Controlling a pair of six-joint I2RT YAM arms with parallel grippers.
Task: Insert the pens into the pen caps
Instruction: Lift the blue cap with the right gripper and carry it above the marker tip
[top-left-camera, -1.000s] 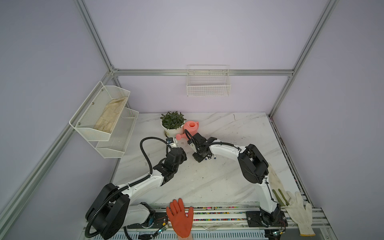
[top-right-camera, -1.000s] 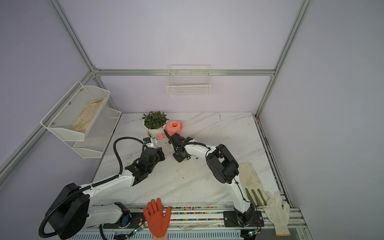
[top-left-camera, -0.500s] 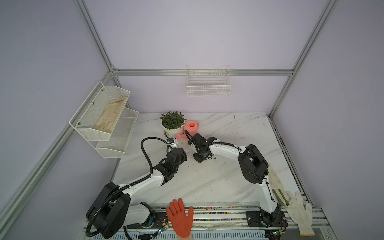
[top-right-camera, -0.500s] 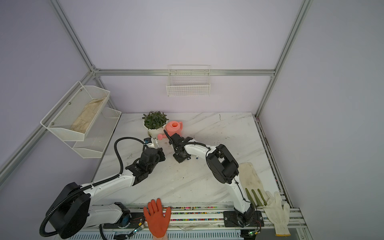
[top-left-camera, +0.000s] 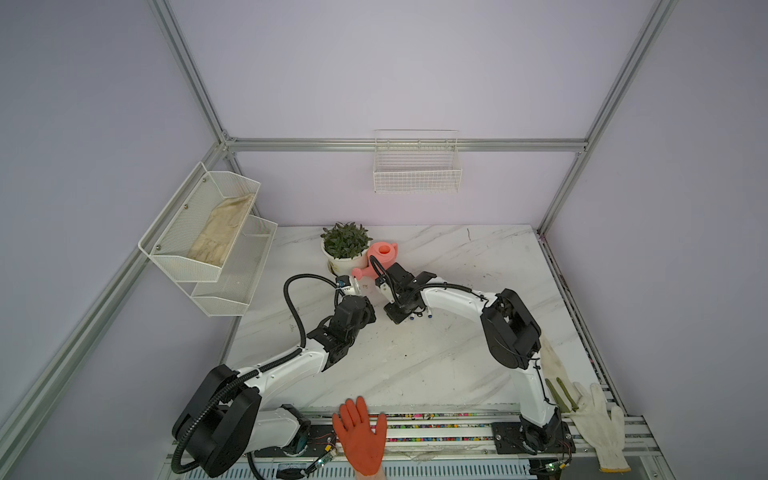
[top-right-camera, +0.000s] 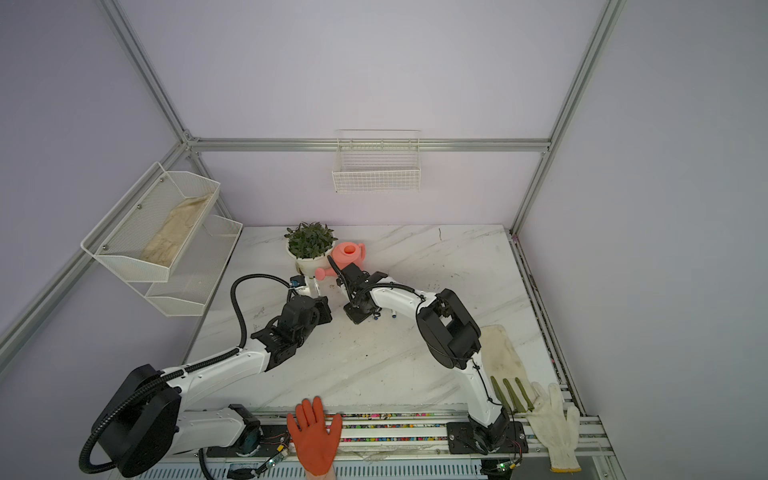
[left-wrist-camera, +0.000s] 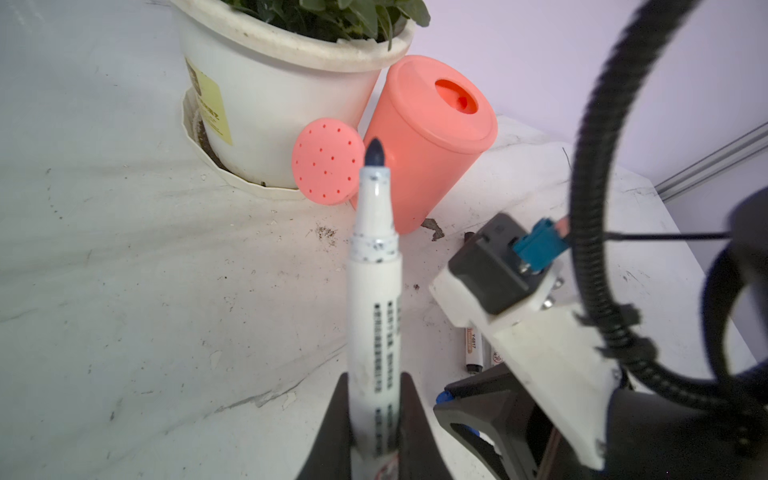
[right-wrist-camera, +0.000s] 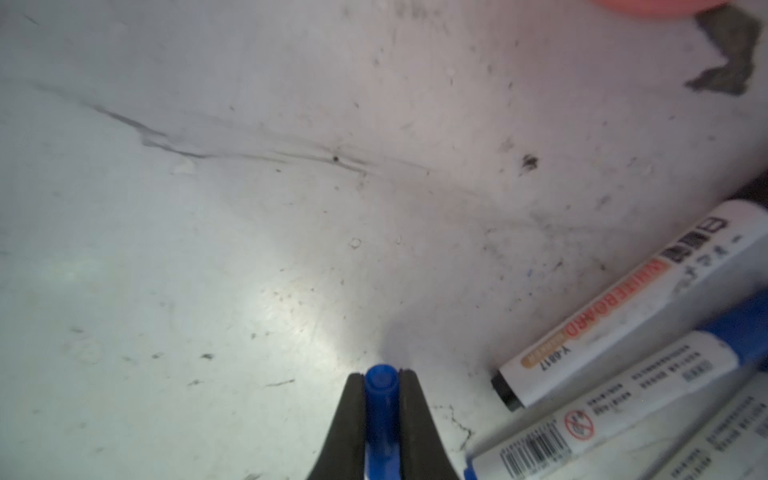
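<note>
Working low over the marble table (top-left-camera: 457, 257), near the pink watering can (top-left-camera: 384, 255). Clenches the left gripper (left-wrist-camera: 374, 386) on an uncapped pen (left-wrist-camera: 374, 291), long axis straight out from the jaws, blue nib leading. Has other pens (right-wrist-camera: 623, 316) lying flat just beside the right gripper (right-wrist-camera: 382, 380). Pinches a blue cap (right-wrist-camera: 379, 399) there, down at the tabletop, axis along the jaws, apart from the nib. Probably calls for lifting the cap and turning it mouth-on to the nib; cannot tell which cap end faces outward.
</note>
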